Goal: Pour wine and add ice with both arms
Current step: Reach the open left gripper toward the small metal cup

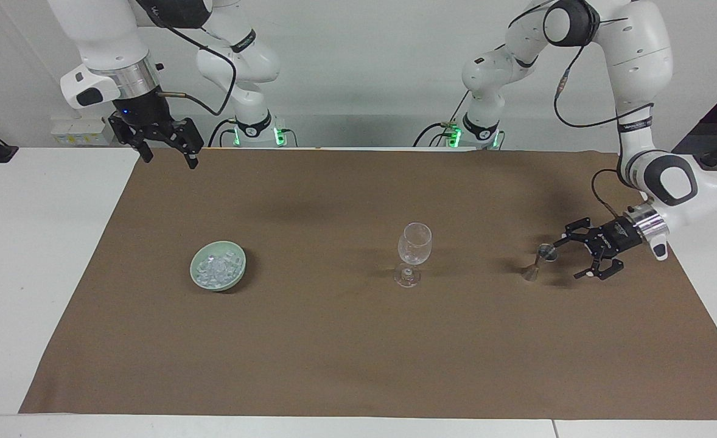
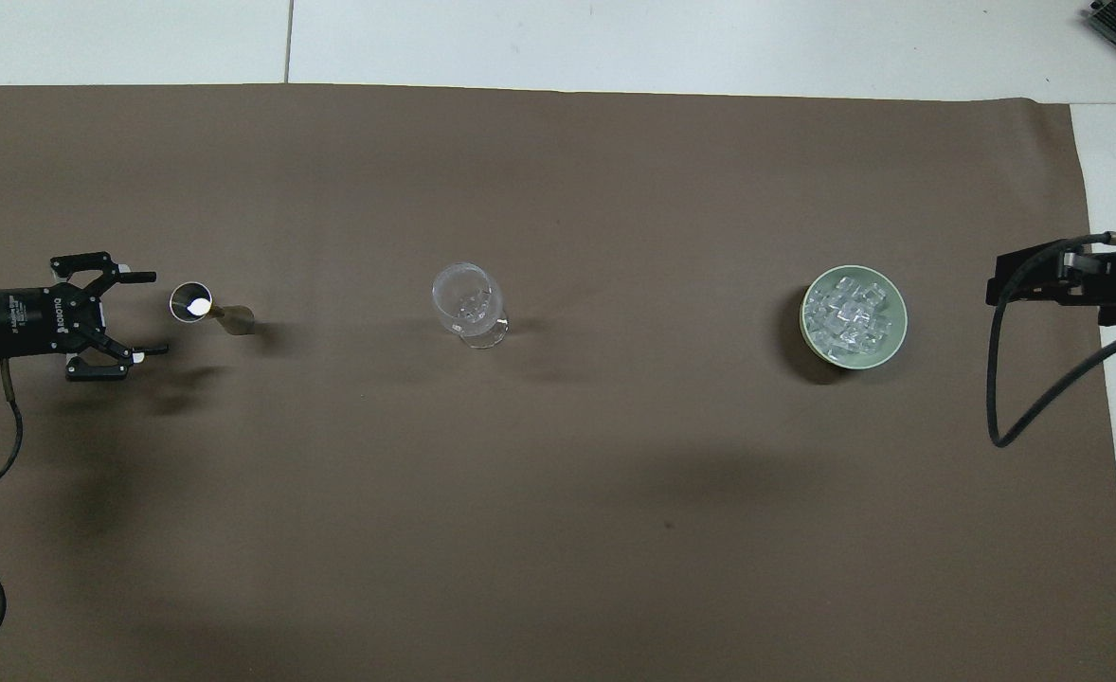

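Observation:
A small metal jigger point(image 1: 540, 263) point(image 2: 191, 301) stands on the brown cloth toward the left arm's end. My left gripper point(image 1: 568, 261) point(image 2: 156, 314) hangs low just beside it, open, its fingertips pointing at the cup and not around it. A clear stemmed glass point(image 1: 414, 248) point(image 2: 468, 305) stands mid-cloth. The ice point(image 1: 215, 265) point(image 2: 847, 313) lies heaped in a pale green bowl point(image 1: 243, 264) point(image 2: 900, 327) toward the right arm's end. My right gripper point(image 1: 171, 160) waits open, high over the cloth's corner near its base. No wine shows; I cannot tell what the jigger holds.
The brown cloth point(image 1: 334, 340) covers most of the white table point(image 1: 42, 255). Jigger, glass and bowl stand in one row across it. A black cable point(image 2: 1022, 417) loops down from the right arm's wrist beside the bowl.

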Robot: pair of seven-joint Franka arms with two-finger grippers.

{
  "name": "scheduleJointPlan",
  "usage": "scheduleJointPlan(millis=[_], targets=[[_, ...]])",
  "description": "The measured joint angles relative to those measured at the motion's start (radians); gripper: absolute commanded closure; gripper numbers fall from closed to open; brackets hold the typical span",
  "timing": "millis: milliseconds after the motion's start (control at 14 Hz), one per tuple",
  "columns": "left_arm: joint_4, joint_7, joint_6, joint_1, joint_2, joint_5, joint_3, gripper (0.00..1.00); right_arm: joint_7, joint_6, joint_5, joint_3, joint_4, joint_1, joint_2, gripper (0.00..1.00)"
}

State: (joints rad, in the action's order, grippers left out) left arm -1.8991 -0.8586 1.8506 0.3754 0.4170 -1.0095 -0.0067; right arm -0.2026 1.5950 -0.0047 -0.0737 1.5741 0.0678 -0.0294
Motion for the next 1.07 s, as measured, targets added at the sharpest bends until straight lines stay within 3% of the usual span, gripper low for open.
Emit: scheduleJointPlan(millis=[1071], targets=[[-0.064, 0.078, 0.007, -0.006, -0.001, -0.076, -0.017, 0.00, 0.000, 0.000, 0.000, 0.000, 0.000, 0.000, 0.000, 0.00]])
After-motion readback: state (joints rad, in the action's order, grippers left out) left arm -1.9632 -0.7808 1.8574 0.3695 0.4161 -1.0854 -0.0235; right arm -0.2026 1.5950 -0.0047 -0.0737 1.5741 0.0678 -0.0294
